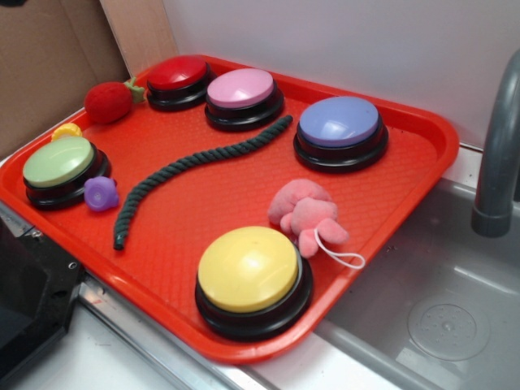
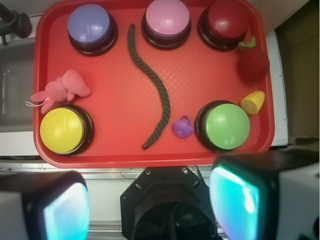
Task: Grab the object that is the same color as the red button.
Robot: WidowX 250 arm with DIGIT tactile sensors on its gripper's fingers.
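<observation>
While the gripper [image 2: 149,200] hangs above the tray's near edge, its two fingers [image 2: 60,207] stand wide apart and grasp nothing. The red tray [image 1: 422,130] carries five dome buttons. The red button [image 1: 178,75] sits in one far corner of the tray. The plush strawberry [image 1: 109,102] lies just beside it on the tray's side edge, green top toward the button. A yellow corn toy [image 2: 253,102] lies between the strawberry and the green button [image 2: 226,125]. A dark rope [image 1: 187,166] runs across the tray's middle. A pink plush toy [image 1: 306,214] rests beside the yellow button [image 1: 250,272].
</observation>
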